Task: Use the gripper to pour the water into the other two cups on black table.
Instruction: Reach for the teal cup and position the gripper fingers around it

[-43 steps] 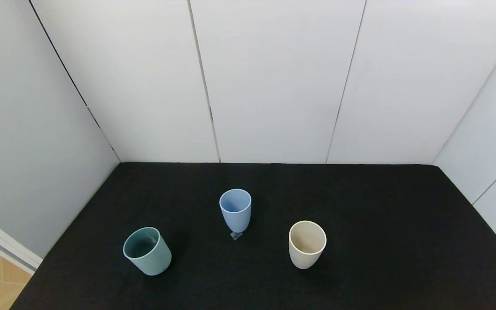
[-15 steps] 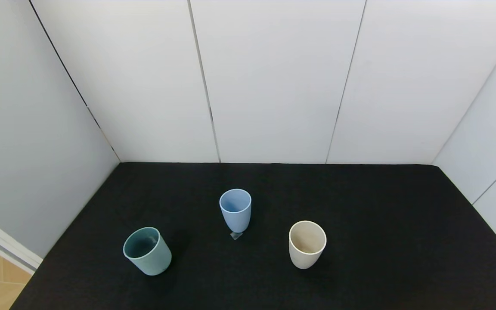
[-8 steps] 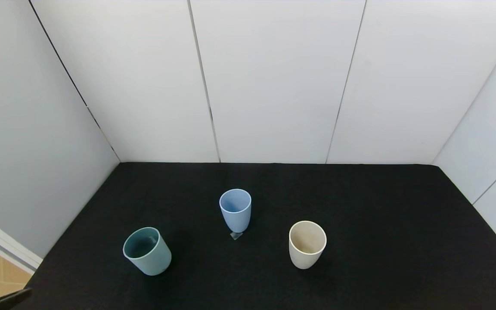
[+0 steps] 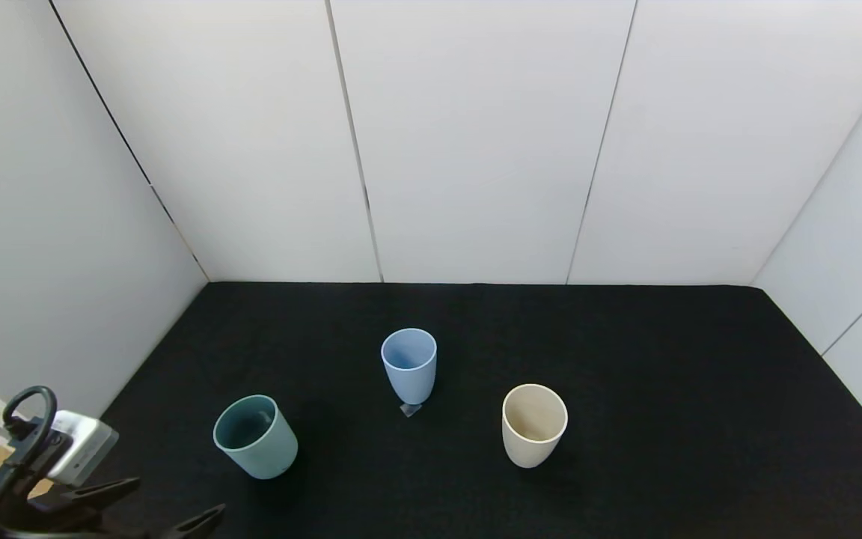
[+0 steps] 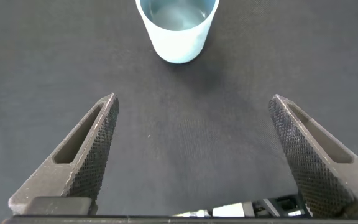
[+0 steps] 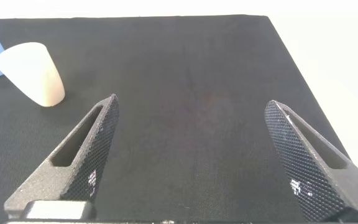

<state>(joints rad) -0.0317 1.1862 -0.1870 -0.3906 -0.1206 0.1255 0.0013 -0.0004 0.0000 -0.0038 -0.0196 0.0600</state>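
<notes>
Left tool (image 4: 165,505) at near-left counter (image 4: 663,374) corner, fingers spread wide, nothing held. Teal cup (image 4: 255,436) straight ahead of it, upright, apart, water (image 5: 178,12) visible inside; centred between fingers in left wrist view. Nearer arm: left, by judgement. Cream cup (image 4: 533,424) farther right, blue cup (image 4: 409,365) beyond, both upright. Right tool (image 6: 191,155) spread wide, empty, well apart from cream cup.

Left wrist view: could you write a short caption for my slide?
Open left gripper above the black table, facing the teal cup with water.
</notes>
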